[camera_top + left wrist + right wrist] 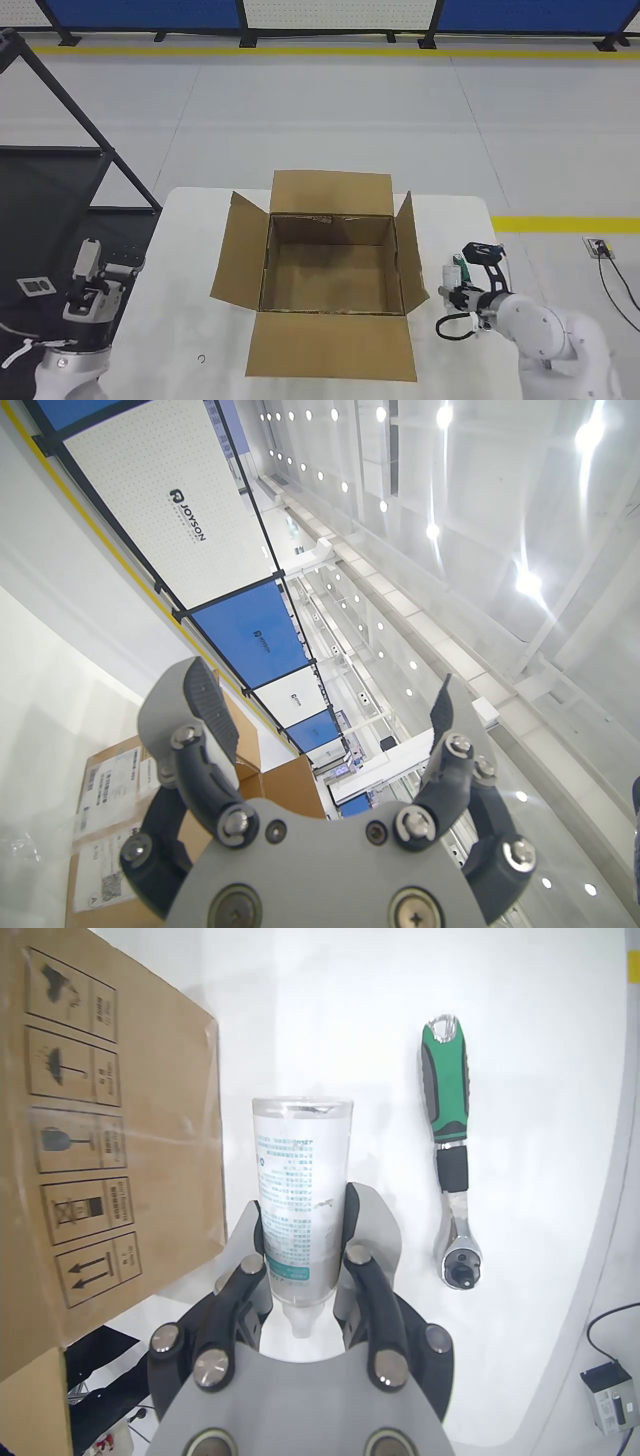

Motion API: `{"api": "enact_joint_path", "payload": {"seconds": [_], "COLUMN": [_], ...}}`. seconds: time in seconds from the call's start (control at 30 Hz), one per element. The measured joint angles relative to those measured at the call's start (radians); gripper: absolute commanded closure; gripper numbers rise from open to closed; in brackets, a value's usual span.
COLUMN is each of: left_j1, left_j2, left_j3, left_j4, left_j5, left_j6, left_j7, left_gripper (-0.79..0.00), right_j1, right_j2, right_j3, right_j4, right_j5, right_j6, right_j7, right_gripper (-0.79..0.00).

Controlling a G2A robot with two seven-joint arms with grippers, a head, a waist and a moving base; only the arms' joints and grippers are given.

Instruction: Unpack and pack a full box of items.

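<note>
An open cardboard box [333, 229] sits in the middle of a white table [190, 300], seen from above. All four flaps are folded outward: one lies flat toward the robot, one slants up on the far side, and the two side flaps slant up and out. Inside, the brown floor and inner walls of the box show plainly.

To the right of the box, outside it and just beside its right flap, the right gripper [303, 1223] holds a clear plastic bottle [300, 1143]. Its two fingers are closed against the bottle's sides, near the cap end. The small white nozzle points back toward the gripper's palm and the flat base points away. A white label with teal print wraps the bottle. What it holds looks clear, and how full it is cannot be told. Whether the bottle touches the table cannot be told either.

A ratchet wrench [450, 1153] with a green and black handle lies flat on the table beside the bottle, apart from it, on the side away from the box.

The left gripper [325, 680] is off to the left of the table, pointing up toward the ceiling. Its fingers are spread wide with nothing between them
</note>
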Motion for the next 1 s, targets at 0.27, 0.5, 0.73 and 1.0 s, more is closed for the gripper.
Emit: {"api": "enact_joint_path", "payload": {"seconds": [0.27,0.5,0.73,1.0], "left_j1": [0.0,0.009,0.014,0.016], "left_j2": [0.001,0.001,0.001,0.002], "left_j3": [-0.004,-0.015,-0.016,-0.012], "left_j4": [0.007,0.006,-0.001,-0.004], "left_j5": [0.001,-0.006,-0.007,-0.006], "left_j6": [-0.001,-0.003,-0.004,-0.006], "left_j7": [0.003,0.014,0.019,0.015], "left_gripper": [-0.785,-0.785,-0.785,-0.785], "right_j1": [0.081,0.127,0.15,0.14], "right_j2": [0.01,0.019,0.027,0.038], "right_j3": [-0.029,-0.036,-0.048,-0.041], "right_j4": [0.152,0.253,0.299,0.281], "right_j5": [-0.025,-0.011,0.0,0.013], "right_j6": [0.006,-0.004,-0.005,0.004], "right_j7": [-0.001,-0.006,-0.013,-0.022], "right_gripper": [0.0,-0.074,-0.296,-0.302]}}
